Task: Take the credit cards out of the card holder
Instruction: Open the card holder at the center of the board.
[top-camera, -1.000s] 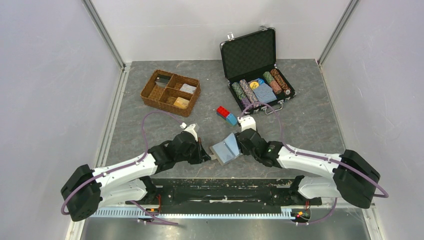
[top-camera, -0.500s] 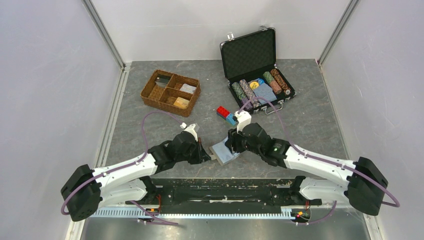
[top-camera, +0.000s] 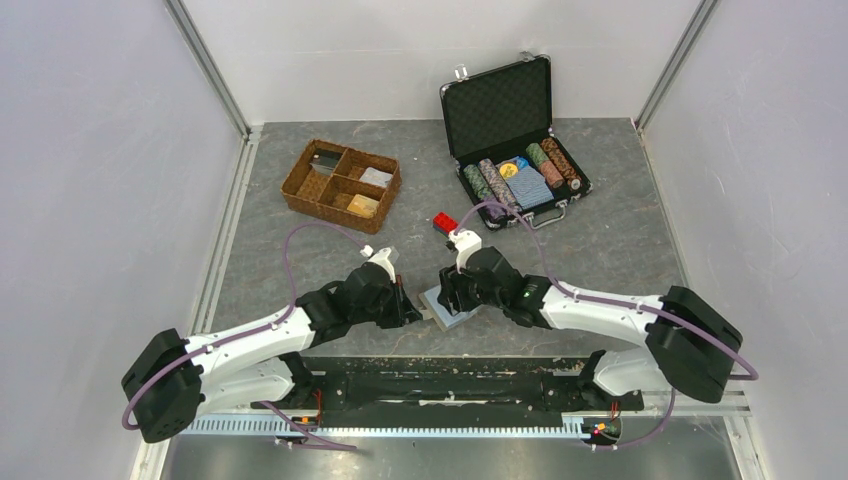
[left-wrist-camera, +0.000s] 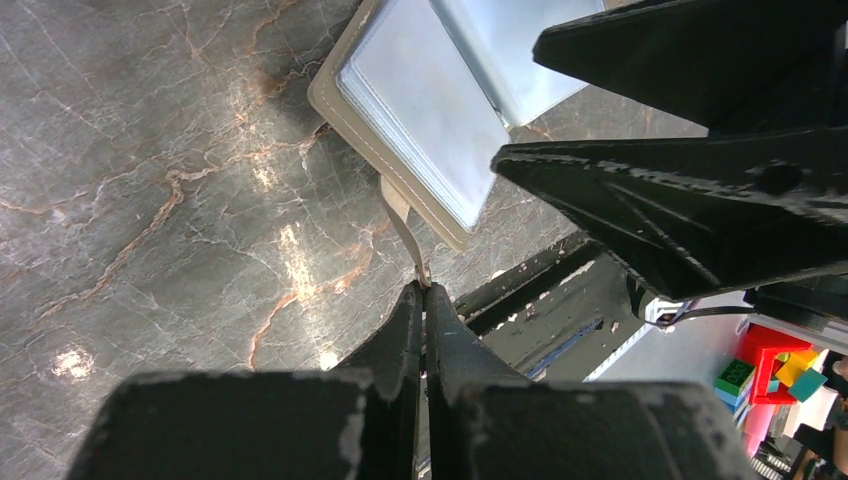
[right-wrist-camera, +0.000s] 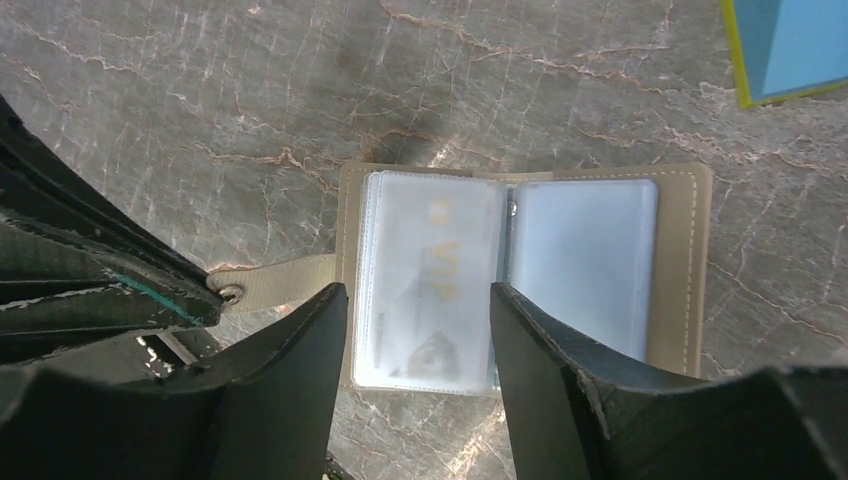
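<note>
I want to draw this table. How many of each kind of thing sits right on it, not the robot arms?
Wicker tray: 1
Chip case: 1
Card holder: 1
Toy bricks: 2, red brick and blue brick
Total: 5

From high above the near edge we overlook the whole grey marbled table (top-camera: 620, 260). Our two wrist cameras face down, close, sharing the open grey-tan bifold card holder (right-wrist-camera: 580, 265).
</note>
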